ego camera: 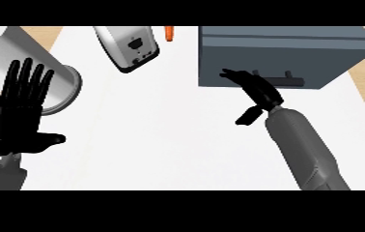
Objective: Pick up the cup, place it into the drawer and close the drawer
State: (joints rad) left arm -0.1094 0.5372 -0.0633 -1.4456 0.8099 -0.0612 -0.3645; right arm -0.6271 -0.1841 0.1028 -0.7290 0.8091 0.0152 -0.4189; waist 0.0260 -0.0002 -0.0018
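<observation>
A blue-grey drawer cabinet (321, 47) stands at the upper right of the white counter. Its front looks flush, with a black bar handle (288, 79) across it. My right hand (258, 92) reaches in from the lower right. Its straight fingers lie against the drawer front just left of the handle and its thumb hangs down, so the hand is open and holds nothing. My left hand (25, 112) rests open at the left edge with its fingers up. I see no cup, and the inside of the drawer is hidden.
A large grey metal cylinder (63, 88) stands at the left, partly behind my left hand. A silver toaster (128, 47) sits at the top centre, with a small orange object (169, 33) beside it. A bare patch of white counter (164, 139) lies in the middle.
</observation>
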